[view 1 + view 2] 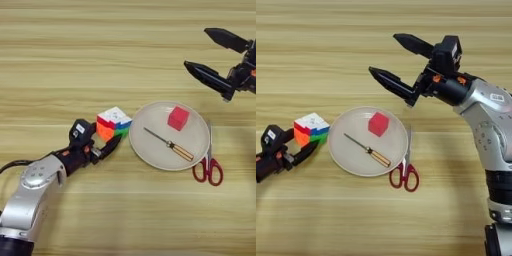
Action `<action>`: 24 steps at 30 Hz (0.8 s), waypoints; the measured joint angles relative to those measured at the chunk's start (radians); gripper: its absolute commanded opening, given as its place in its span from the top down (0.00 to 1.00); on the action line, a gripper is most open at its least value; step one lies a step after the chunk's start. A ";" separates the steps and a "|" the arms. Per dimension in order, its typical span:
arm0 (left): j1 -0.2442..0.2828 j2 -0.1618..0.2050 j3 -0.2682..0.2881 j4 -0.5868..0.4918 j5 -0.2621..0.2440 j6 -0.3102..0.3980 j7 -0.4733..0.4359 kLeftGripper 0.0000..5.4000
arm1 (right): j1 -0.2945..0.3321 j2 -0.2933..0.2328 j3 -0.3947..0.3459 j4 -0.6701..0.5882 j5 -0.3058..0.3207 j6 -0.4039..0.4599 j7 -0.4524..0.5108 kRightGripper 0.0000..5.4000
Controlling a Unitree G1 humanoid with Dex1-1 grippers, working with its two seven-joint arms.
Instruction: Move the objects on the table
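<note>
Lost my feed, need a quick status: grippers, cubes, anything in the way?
Left gripper shut on puzzle cube, beside plate. Right gripper open, behind plate. Red cube on plate with screwdriver; scissors at plate's right edge.

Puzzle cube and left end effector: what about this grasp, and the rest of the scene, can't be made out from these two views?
- Puzzle cube: its underside and left-hand faces are hidden in both views; the left end effector covers part of it, so firm contact is unclear.
- Scissors: the blade tips lie beside the plate rim; too thin to tell whether they touch it.
- Right end effector: left eye view cuts off its arm at the edge.
- Red cube: its far sides are hidden.
</note>
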 measured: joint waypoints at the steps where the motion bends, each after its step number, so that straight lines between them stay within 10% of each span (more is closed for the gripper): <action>1: 0.000 0.000 -0.001 0.002 0.001 0.000 0.000 0.39 | 0.000 0.000 0.000 0.000 0.000 0.000 0.000 0.00; 16: 0.000 0.002 -0.006 0.021 0.019 0.003 -0.001 0.39 | 0.000 0.000 0.000 -0.005 0.000 0.001 -0.010 0.00; 24: 0.000 0.003 -0.008 0.021 0.019 0.002 -0.007 0.23 | 0.000 0.000 0.001 -0.005 0.000 0.001 -0.010 0.00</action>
